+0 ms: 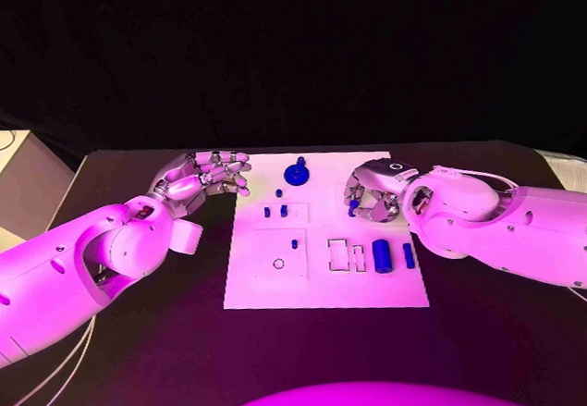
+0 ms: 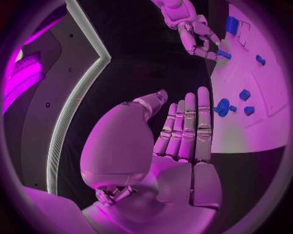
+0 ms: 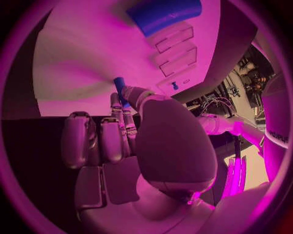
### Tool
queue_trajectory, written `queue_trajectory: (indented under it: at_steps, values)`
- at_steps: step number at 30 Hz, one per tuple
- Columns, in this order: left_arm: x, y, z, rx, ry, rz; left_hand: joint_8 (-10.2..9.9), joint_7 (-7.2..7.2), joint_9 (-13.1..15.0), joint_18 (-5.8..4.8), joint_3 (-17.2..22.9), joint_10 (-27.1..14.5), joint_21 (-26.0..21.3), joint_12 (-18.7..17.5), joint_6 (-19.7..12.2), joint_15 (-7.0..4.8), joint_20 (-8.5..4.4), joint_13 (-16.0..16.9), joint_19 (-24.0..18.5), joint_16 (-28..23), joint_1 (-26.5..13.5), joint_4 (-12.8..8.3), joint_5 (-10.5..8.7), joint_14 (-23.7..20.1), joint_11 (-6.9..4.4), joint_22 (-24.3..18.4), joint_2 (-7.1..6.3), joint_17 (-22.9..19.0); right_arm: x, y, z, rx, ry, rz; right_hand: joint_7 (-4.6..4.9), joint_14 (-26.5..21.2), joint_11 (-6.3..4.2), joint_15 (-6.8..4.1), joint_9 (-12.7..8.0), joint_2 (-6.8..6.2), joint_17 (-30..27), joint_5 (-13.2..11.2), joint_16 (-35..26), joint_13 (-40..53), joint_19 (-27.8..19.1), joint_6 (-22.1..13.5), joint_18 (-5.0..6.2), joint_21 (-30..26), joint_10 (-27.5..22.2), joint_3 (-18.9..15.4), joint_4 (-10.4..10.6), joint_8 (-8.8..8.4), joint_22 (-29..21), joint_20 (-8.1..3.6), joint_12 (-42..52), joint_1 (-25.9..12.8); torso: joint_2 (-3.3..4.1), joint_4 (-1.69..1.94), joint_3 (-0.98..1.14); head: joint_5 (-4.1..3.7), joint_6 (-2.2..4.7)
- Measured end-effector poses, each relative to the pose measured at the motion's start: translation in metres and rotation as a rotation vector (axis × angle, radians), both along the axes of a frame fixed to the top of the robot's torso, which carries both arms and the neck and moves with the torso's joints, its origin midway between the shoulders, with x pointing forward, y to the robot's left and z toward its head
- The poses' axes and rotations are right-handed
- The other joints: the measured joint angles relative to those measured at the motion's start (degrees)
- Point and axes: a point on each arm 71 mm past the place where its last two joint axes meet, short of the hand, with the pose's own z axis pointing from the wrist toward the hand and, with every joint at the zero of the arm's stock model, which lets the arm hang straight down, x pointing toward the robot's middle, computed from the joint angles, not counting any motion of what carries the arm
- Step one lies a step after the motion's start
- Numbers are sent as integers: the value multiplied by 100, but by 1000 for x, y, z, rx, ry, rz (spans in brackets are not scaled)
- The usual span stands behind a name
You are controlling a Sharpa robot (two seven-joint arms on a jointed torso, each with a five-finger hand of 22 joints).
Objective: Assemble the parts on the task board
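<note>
Frame centre: white board (image 1: 326, 289) with blue parts (image 1: 381, 250).
Right hand (image 1: 371, 196): right of centre, over the board, pinching a small blue peg (image 3: 119, 86).
Left hand (image 1: 206, 178): upper left of the board, fingers straight and together, holding nothing.

One task board (image 1: 319, 289), two hands, roughly seven blue parts (image 1: 381, 250).

The head camera looks steeply down on the table (image 1: 143, 360) from above. Each wrist camera sits close behind its own hand, facing along the fingers. All three views share the board (image 1: 328, 284).
</note>
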Motion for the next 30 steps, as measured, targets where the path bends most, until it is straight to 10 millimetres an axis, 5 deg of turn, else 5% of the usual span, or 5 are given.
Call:
queue_trajectory:
  at_steps: [16,30]
  values:
    - [2,2,-2,2,4,6,0,0,0,0,0,0,0,0,0,0,0,0,0,-16,-21,0,0,0,0,-1,21,-1,-22,7,29,132,-25,5,2,0,15,0,3,34,-1,62,20,3,20,-35,0,26,15,115,-116,55,42,-20,-67,-34,-13,-3,-5,34,12]
    - [2,-2,-3,-4,5,-1,0,0,-4,0,0,0,0,0,0,0,0,1,0,-15,-21,0,0,0,0,-1,21,-2,-59,78,14,185,-9,184,12,0,15,1,6,36,0,58,19,22,20,-45,0,26,15,160,-165,94,42,-20,-98,-36,-1,0,-1,180,0]
